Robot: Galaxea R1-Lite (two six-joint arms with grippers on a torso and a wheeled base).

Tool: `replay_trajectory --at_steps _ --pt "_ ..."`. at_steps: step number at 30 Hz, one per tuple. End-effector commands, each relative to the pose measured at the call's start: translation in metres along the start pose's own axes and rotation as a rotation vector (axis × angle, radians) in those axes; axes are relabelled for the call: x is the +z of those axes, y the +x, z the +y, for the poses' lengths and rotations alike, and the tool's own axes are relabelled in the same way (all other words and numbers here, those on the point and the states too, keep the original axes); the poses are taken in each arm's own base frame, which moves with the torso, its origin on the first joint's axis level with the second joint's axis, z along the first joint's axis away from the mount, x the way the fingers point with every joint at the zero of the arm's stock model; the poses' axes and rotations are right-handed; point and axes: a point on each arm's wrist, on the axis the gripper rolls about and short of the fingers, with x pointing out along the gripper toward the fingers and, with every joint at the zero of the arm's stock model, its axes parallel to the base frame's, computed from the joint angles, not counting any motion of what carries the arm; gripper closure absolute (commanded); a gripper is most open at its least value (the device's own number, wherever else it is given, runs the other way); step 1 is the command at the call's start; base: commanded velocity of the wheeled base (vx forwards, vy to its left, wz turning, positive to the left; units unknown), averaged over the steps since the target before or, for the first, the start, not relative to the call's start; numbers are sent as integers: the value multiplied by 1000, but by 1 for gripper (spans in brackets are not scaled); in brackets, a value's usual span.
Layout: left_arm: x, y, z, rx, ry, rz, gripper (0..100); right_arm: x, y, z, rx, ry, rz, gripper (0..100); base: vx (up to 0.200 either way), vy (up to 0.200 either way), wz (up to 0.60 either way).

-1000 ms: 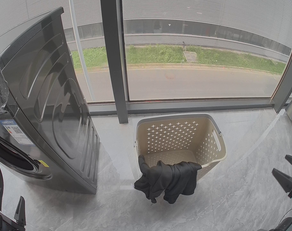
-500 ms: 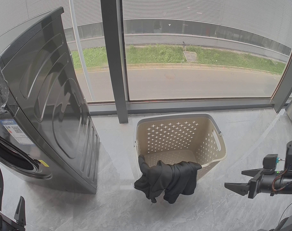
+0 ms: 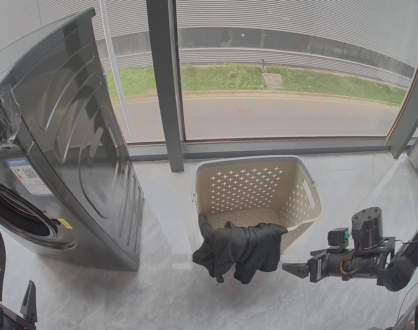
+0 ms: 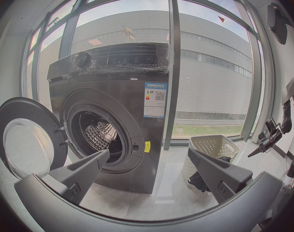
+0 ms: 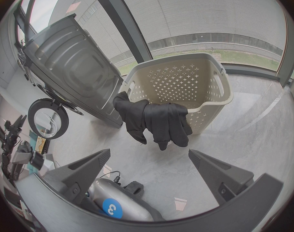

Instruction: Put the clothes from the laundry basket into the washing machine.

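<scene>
My left tool [image 4: 147, 151]: jaws spread wide, holding nothing, well left of the laundry basket [image 3: 248, 160].
My right tool [image 3: 295, 263]: jaws parted, empty, just right of the basket's near rim.
Clothes [image 3: 239, 250]: black garment draped over the basket's near rim.
Washing machine [image 3: 76, 152]: left of the basket, door [image 4: 24, 136] open.
Label [image 4: 155, 100]: blue-and-white sticker on its front, print too small.
</scene>
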Motion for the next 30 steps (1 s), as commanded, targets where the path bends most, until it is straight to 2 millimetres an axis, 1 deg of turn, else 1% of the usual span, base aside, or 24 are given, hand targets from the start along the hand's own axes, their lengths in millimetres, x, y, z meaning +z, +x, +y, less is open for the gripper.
replay_trajectory --at_steps 1,5,11,20,23,24,27,30 --pt "-4 0 0 0 -1 -2 0 -10 44 1 -34 -1 73 0 0 0 0" --pt "-4 0 0 0 0 -2 0 1 65 1 -26 -5 18 0 0 0 0" --pt "-4 0 0 0 -1 -2 0 0 90 -2 -47 -4 24 0 0 0 0" --pt "-4 0 0 0 -1 -2 0 4 125 -15 -97 14 14 0 0 0 0" --pt "-4 0 0 0 -1 -2 0 5 135 -20 -138 19 1 0 0 0 0" --pt "-4 0 0 0 -1 -2 0 5 136 -20 -138 19 1 0 0 0 0" --pt "-4 0 0 0 -1 -2 0 11 146 -21 -138 18 -29 0 0 0 0" --pt "-4 0 0 0 -3 -2 0 15 150 -22 -135 20 -46 0 0 0 0"
